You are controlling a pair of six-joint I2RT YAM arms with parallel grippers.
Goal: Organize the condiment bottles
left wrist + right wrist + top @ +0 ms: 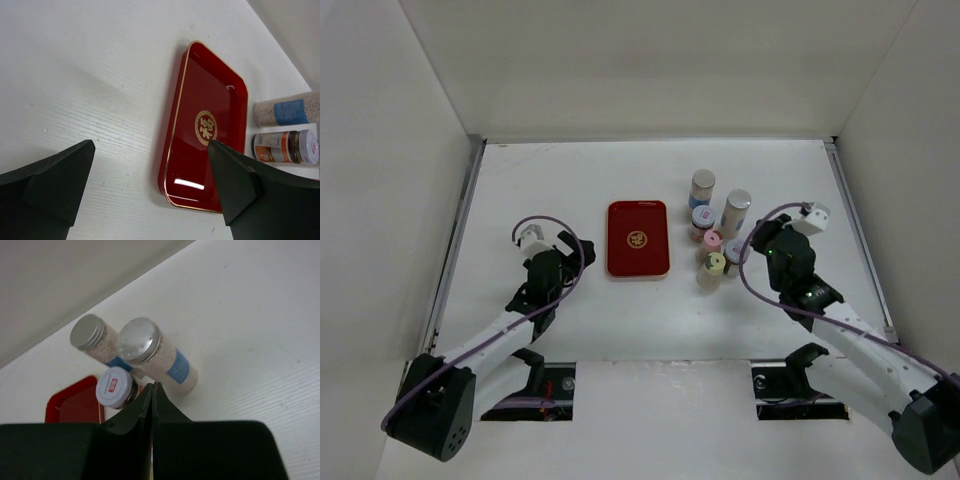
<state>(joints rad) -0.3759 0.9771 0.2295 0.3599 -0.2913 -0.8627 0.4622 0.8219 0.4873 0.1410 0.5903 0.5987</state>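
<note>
Top external: six condiment bottles clustered just ahead of right claw.
Right claw: fingers pressed together, gripping nothing.
Left claw: spread wide, red tray just ahead.

White table carrying everything, flat red tray lying near its middle, six condiment bottles standing upright in a close cluster just right of the tray, two silver-capped bottles standing farthest back, pink-capped bottle standing just behind yellow-capped bottle
</note>
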